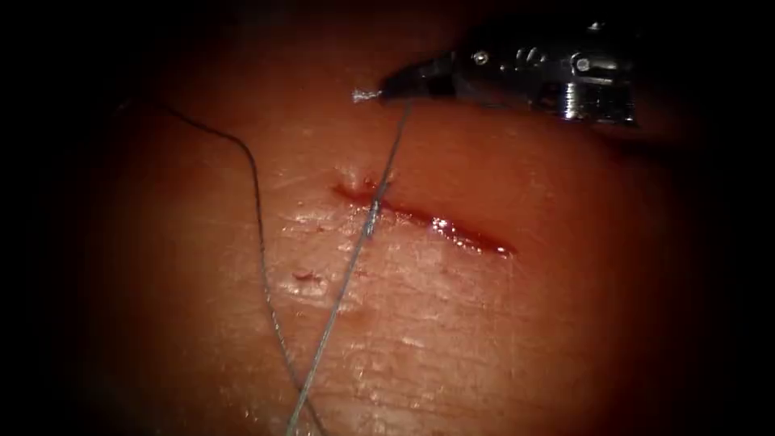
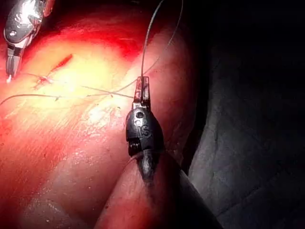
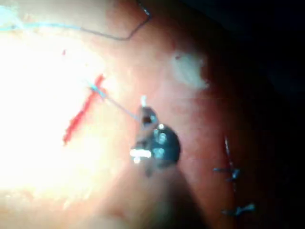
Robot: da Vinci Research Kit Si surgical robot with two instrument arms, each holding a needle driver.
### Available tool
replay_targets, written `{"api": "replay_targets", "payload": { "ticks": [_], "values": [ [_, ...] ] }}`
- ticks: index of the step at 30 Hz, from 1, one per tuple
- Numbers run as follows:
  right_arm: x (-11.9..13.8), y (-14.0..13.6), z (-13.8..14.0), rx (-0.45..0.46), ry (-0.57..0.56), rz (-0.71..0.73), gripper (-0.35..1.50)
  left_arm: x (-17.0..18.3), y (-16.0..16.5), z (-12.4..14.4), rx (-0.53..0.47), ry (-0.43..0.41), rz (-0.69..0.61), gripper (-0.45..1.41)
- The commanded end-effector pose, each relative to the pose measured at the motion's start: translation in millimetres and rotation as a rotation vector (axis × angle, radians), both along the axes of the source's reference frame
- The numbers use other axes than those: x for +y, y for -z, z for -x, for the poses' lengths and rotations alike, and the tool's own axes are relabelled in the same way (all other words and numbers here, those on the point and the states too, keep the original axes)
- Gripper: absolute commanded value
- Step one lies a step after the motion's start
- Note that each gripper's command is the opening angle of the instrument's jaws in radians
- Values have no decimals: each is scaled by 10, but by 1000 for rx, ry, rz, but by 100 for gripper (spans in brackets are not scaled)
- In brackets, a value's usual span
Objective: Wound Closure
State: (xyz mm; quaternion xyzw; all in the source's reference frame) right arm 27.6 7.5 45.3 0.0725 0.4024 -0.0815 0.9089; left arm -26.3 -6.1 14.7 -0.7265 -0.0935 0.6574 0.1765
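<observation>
The cut (image 1: 464,236) runs across the tissue (image 1: 525,339) with red fluid (image 1: 442,226) along it. A knot (image 1: 371,218) sits on the cut's left end. My right tool (image 1: 389,87) hovers above that end, jaws shut on the thread (image 1: 397,133) near its short frayed tail (image 1: 365,94). From the knot the thread (image 1: 339,291) runs taut to the bottom edge. My left tool (image 2: 143,90) is shut on that thread (image 2: 145,47) over the tissue's near side. The right tool (image 3: 144,114) holds the strand leading to the knot (image 3: 97,90).
A slack strand (image 1: 257,202) curves over the tissue left of the cut and crosses the taut one near the bottom edge. Older stitches (image 3: 232,174) lie on another part of the tissue. Dark cloth (image 2: 252,143) borders the tissue.
</observation>
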Motion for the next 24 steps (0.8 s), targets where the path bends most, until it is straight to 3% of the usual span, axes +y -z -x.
{"api": "replay_targets", "payload": {
  "ticks": [1, 5, 11, 12, 15, 18, 21, 24],
  "values": [
    [4, -4, -6, 1, -1, 4, -35, -4, -5, 6, -2, -3, 1, -45],
    [2, 0, -10, -2, -9, 6, -35, 2, -1, 7, -3, -3, -5, -45],
    [15, 21, -12, 111, -159, -75, -35, 55, 17, 16, -1, 6, -8, -45],
    [21, 30, -10, 107, -238, -118, 42, 78, 23, 16, 5, 19, -4, -45],
    [31, 43, 1, 143, -335, -133, 94, 108, 29, 16, 15, 26, 3, -45],
    [43, 54, 20, 133, -453, -158, 116, 142, 39, 15, 35, 24, 22, -45],
    [49, 62, 38, 101, -527, -178, 123, 175, 55, 16, 40, 27, 46, -45],
    [43, 72, 39, 97, -582, -180, 128, 196, 60, 17, 56, 6, 47, -45]
  ]
}}
